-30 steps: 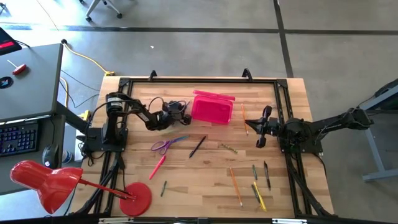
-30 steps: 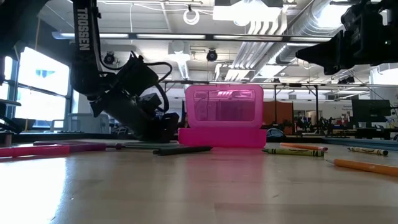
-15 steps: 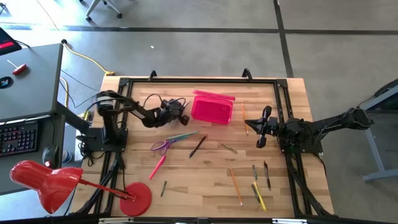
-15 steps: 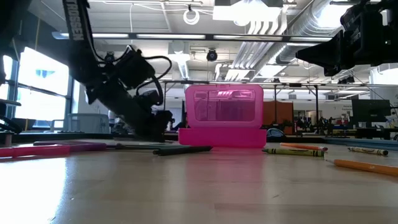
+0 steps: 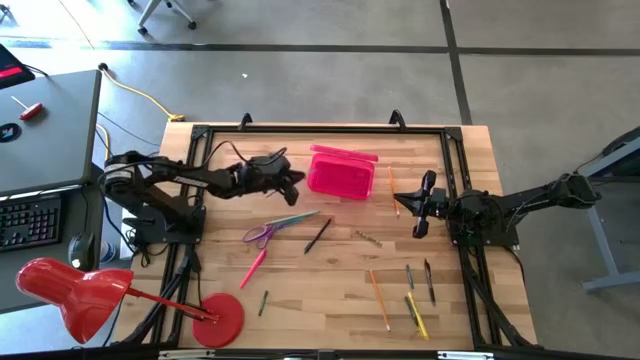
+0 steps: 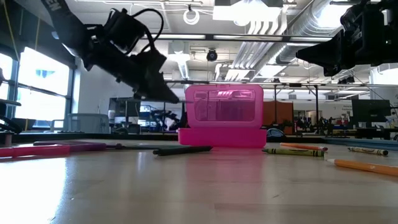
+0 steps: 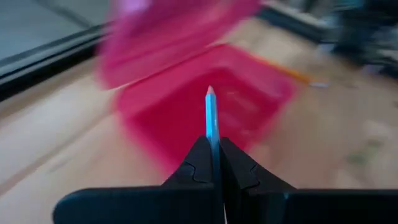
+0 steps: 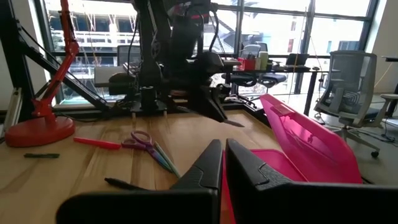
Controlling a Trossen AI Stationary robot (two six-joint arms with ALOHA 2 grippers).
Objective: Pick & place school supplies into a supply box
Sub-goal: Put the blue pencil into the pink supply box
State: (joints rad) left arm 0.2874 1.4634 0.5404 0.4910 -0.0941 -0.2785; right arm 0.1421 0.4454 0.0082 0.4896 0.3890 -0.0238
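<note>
The left tool (image 7: pixel 214 163) is pinched on a light blue pencil (image 7: pixel 211 118), whose sharpened tip sticks out past the fingers and points at the supply box (image 7: pixel 205 93). In the high view this tool (image 5: pixel 290 182) hangs just beside the box's left side, raised off the worktop (image 5: pixel 330 290); the low view shows it (image 6: pixel 163 92) above the wood, level with the upper part of the box's lid.

The supply box (image 5: pixel 341 172) is bright pink and sits toward the far middle of the worktop with its hinged lid (image 6: pixel 224 104) standing upright and open. Its inside looks empty.

The right tool (image 5: pixel 422 203) waits to the right of the box, held over the worktop; in its own wrist view the fingers (image 8: pixel 205 171) are pressed nearly together with nothing between them.

The other school supplies lie loose on the worktop. Purple-handled scissors (image 5: pixel 262 234) lie near the left centre, beside a thin green pencil, with a pink pen (image 5: pixel 253 268) just nearer. A black pen (image 5: pixel 318 235) lies at centre. An orange pencil (image 5: pixel 393 192) rests between the box and the right tool. Toward the near right lie another orange pencil (image 5: pixel 379 299), a yellow one (image 5: pixel 417 315), and some dark ones (image 5: pixel 428 281).

A red desk lamp (image 5: pixel 75 290) stands at the near left corner.
</note>
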